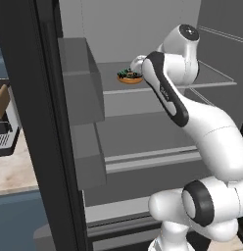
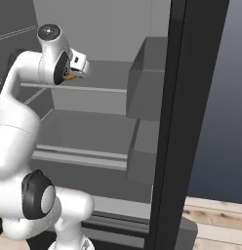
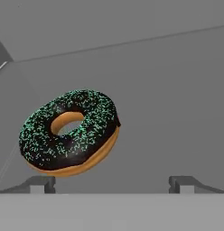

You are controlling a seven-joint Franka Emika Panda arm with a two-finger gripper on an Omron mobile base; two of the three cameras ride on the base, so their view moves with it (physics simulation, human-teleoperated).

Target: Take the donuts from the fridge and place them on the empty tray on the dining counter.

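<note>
Donut (image 3: 71, 131): tan ring, dark chocolate icing, green-white sprinkles; lies flat on grey fridge shelf (image 3: 168, 113), toward its left side, clear of the back wall (image 3: 109, 22).
Gripper (image 3: 112, 185): two dark fingertips (image 3: 41, 184) at the bottom edge, set wide apart, nothing between them; the donut sits just beyond the left tip.

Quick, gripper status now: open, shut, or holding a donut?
Gripper: open and empty; the chocolate sprinkled donut lies on the fridge shelf just ahead of the fingertips, not yet between them.
</note>
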